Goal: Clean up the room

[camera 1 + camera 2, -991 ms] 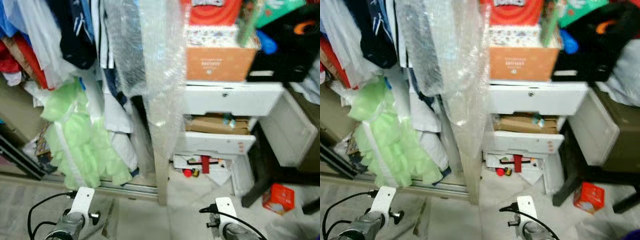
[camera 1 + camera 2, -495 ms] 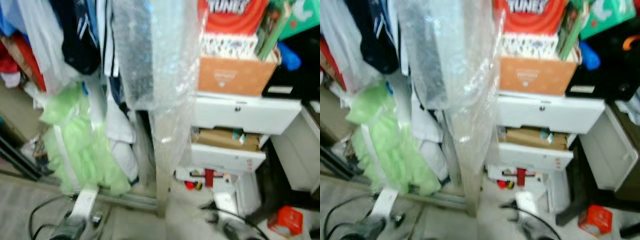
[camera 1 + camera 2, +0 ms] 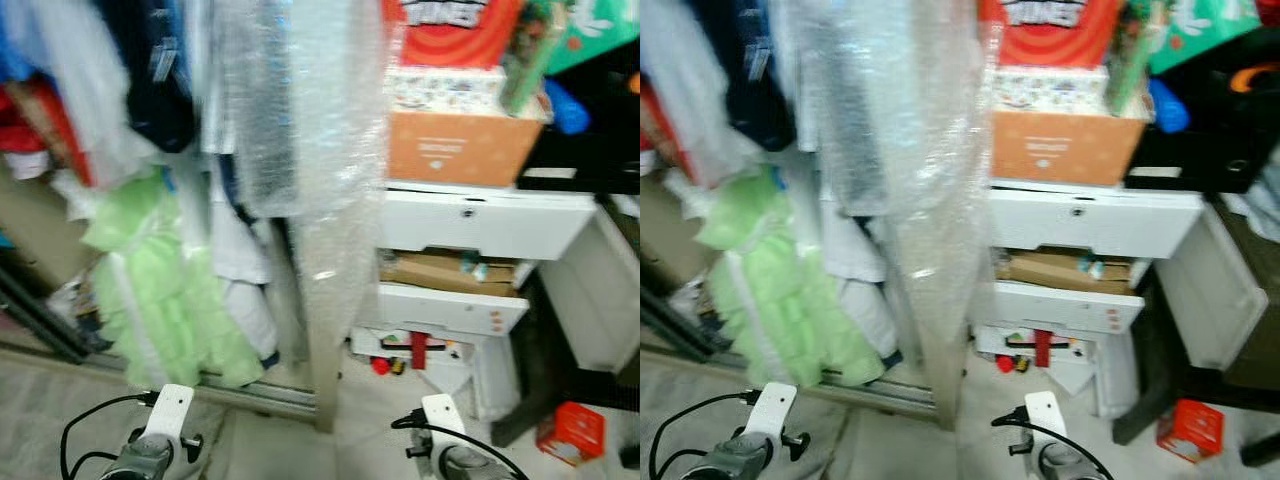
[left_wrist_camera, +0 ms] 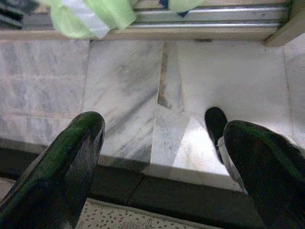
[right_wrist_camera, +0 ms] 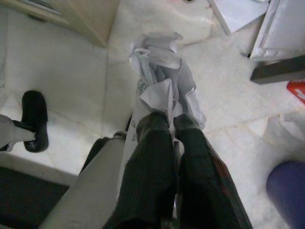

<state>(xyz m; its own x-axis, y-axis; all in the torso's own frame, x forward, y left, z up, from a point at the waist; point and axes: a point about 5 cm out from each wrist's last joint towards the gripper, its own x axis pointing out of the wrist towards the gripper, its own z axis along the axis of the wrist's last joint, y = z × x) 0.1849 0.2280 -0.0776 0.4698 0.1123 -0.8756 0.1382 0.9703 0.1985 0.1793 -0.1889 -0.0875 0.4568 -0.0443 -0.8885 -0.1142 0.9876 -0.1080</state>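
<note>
Crumpled paper (image 5: 159,81) sits pinched in the right gripper (image 5: 172,125) jaws – left gripper (image 4: 159,143) (over marble floor (image 4: 119,81)) spread wide, empty

A sheet of bubble wrap (image 3: 320,110) hangs over a wooden post (image 3: 322,330) in front of packed clothes, among them a light green garment (image 3: 165,290) and a dark one (image 3: 150,70). Beside the post stands a white drawer unit (image 3: 470,215), its lower drawers pulled out, one holding a brown box (image 3: 440,272). On top sits an orange carton (image 3: 460,145) under a patterned box and a red pack (image 3: 450,25). On the marble floor (image 4: 124,81) lie small red toys (image 3: 400,352) under the drawers and a red box (image 3: 572,432) farther off.
</note>
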